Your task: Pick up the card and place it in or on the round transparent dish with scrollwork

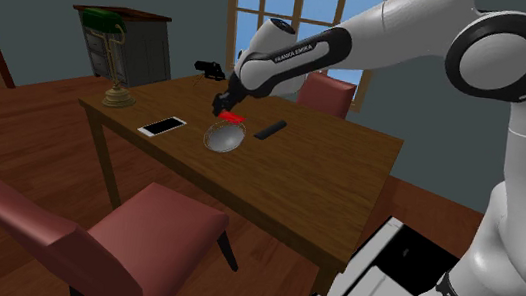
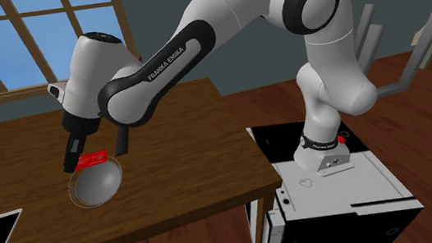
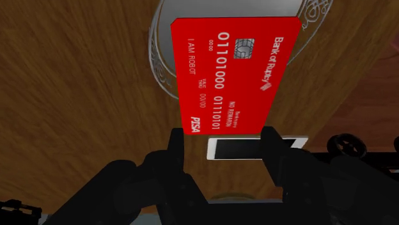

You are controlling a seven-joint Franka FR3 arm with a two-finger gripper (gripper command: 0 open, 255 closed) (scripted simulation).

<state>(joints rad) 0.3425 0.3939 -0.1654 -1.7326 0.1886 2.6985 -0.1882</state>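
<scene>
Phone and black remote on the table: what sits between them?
The round dish, with the gripper holding a red card over it; the shoulder view shows this.

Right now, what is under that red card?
Under the red card, clasped by the end effector, lies the round clear dish with a scrollwork rim, on the wooden table. From the wrist view, the card hides most of the dish's inside.

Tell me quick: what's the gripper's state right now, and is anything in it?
Gripper: shut on the red card, which hangs just above the round dish.
</scene>
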